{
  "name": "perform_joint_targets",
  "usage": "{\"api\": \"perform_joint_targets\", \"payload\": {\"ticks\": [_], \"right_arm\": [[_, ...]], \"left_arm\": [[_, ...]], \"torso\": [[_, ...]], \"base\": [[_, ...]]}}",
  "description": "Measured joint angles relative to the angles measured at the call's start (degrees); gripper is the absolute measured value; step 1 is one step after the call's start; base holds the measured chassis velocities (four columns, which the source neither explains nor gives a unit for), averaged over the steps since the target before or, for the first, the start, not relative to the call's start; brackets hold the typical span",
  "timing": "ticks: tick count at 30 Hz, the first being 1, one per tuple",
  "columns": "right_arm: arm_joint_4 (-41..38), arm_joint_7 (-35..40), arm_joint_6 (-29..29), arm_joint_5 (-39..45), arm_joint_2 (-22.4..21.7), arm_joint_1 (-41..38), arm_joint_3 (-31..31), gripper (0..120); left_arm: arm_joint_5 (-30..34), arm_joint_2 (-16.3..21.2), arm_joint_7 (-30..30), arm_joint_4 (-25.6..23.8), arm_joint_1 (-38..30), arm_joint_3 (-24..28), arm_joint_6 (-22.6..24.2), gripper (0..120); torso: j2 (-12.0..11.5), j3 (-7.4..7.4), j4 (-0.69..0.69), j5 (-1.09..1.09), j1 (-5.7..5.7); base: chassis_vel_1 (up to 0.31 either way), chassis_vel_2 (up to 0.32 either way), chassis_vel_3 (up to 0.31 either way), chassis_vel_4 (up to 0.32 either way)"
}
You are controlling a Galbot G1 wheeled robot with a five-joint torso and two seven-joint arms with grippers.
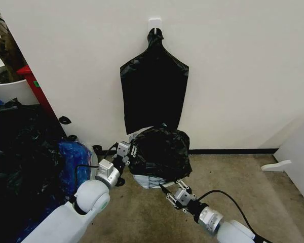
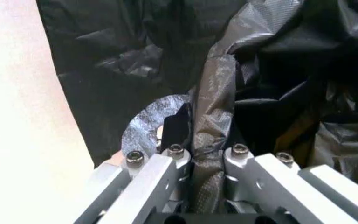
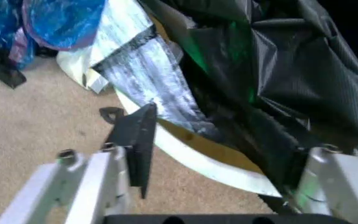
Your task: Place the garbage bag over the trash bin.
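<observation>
So we're well into this one, we'd say. Using the trash bin (image 1: 152, 178) as our landmark: it sits on the floor right against the wall, directly below the flat black bag (image 1: 153, 93) hanging from a wall hook, and the garbage bag (image 1: 161, 151) is already draped over its top in a big crinkly heap, covering the mouth and most of the upper sides. Only a strip of white bin wall peeks out near the bottom front, along with a pale, shiny stretch of silver tape. So the bag is on the bin, but it looks bunched and loose rather than snugged down around the rim, and that's what we reckon is left: spreading the film evenly and pulling the edge down all round. Off to the bin's left there's a shiny blue bag (image 1: 73, 159) and a pile of other black plastic. Our left gripper (image 1: 125, 152) is tight against the bin's left side, and in the left wrist view its fingers (image 2: 166, 168) are clamped on a twisted fold of the garbage bag (image 2: 213, 140) running up between them. Our right gripper (image 1: 173, 188) hovers just in front of the bin, low at its right, fingers (image 3: 138, 140) spread wide with nothing in them; the right wrist view has the bin's white rim (image 3: 197, 161) and the bag's hem lying between them, so we'd guess that side's edge hasn't been caught yet.
</observation>
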State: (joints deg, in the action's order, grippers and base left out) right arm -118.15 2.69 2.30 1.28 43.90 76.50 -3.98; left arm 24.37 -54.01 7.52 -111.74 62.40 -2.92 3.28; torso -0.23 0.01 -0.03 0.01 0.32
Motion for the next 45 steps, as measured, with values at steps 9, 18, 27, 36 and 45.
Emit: {"api": "perform_joint_targets", "payload": {"ticks": [9, 18, 27, 36, 45], "right_arm": [[0.2, 0.1, 0.2, -3.6, -0.5, -0.5, 0.3, 83], [0.2, -3.5, -0.2, -4.4, -1.2, -1.4, 0.4, 57], [0.9, -7.0, -0.5, -4.6, -1.1, -2.7, 0.3, 21], [2.5, -10.0, -5.9, -4.8, -0.5, -2.6, 0.9, 0], [10.1, -21.8, -21.9, -4.1, 2.4, -1.9, 2.8, 0]], "left_arm": [[0.0, 0.1, 0.1, -0.5, 0.4, -0.1, 0.1, 3], [-0.1, -0.1, 0.3, -0.5, 0.2, 0.3, 0.3, 3], [-0.1, -0.3, 0.7, 0.0, -0.8, 1.2, 0.5, 3], [1.0, -0.4, 1.7, 0.7, -2.0, 1.5, 1.1, 3], [7.1, -0.4, 3.8, -0.1, -3.7, 0.3, 4.8, 3]], "torso": [[0.0, 0.00, 0.00, 0.00, 0.00], [0.0, 0.00, 0.00, 0.00, 0.00], [0.0, 0.00, 0.00, 0.00, 0.00], [0.0, 0.00, 0.01, 0.00, 0.00], [0.0, 0.00, 0.00, 0.00, 0.00]], "base": [[0.000, 0.000, 0.000, 0.000], [0.000, 0.000, 0.000, 0.000], [0.000, 0.000, 0.000, 0.000], [0.000, 0.000, 0.000, 0.000], [0.000, 0.000, 0.000, 0.000]]}}
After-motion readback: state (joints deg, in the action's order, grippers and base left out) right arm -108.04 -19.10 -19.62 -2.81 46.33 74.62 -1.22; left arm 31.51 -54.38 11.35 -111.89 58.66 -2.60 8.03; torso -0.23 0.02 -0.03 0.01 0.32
